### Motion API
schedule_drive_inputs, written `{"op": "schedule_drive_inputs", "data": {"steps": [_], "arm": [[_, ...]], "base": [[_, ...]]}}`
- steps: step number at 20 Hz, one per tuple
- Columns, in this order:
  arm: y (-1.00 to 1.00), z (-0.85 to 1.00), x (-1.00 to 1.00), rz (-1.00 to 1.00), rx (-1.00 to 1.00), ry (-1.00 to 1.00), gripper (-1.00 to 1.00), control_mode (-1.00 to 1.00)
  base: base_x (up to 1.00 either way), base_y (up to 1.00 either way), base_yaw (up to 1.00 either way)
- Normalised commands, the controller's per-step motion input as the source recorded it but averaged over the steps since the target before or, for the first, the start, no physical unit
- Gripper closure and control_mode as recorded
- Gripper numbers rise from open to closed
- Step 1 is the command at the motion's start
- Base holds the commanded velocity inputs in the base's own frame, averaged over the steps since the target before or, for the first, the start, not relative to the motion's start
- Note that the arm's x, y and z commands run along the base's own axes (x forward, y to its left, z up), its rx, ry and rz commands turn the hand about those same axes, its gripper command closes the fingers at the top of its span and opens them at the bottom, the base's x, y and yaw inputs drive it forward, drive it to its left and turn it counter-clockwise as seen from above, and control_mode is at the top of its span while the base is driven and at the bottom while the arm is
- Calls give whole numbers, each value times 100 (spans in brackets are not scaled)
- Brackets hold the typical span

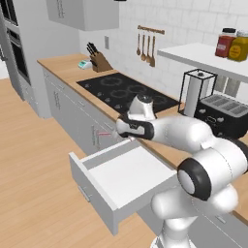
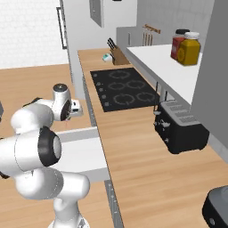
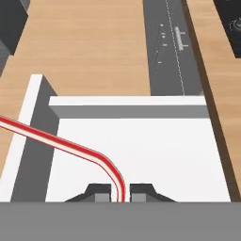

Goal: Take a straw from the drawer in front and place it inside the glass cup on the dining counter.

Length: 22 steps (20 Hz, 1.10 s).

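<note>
In the hand view the straw (image 3: 70,147) runs from the left edge, red with a pale stripe, slanting down to a bend and then dropping straight between the two dark fingertips; the claw (image 3: 120,194) is pinched narrow on that lower end, so the straw is held and hangs over the white floor of the open drawer (image 3: 141,150). It looks very light, thin and a little flexible at the bend, probably smooth enough to slip or swivel in a loose pinch; holding it near one end, as here, leaves the long part free to go into a cup. From the left base camera a pink sliver (image 1: 107,134) sticks out leftward from the claw (image 1: 119,130), above the drawer's back corner (image 1: 116,174); the counter (image 1: 68,65) lies beyond.
</note>
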Motion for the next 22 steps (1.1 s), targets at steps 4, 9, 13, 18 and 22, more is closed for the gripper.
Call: {"op": "schedule_drive_inputs", "data": {"steps": [4, 9, 13, 18, 22], "arm": [[-9, 100, -55, 0, -2, 7, 100, -100], [-32, 100, -91, -3, 0, 10, 100, -100], [-36, 81, -78, -4, -3, 6, 100, -100], [-34, 23, -70, -2, -4, 0, 100, -100], [-22, 1, -24, -6, 0, 0, 100, -100]], "base": [[0, 0, 0], [0, 0, 0], [0, 0, 0], [0, 0, 0], [0, 0, 0]]}}
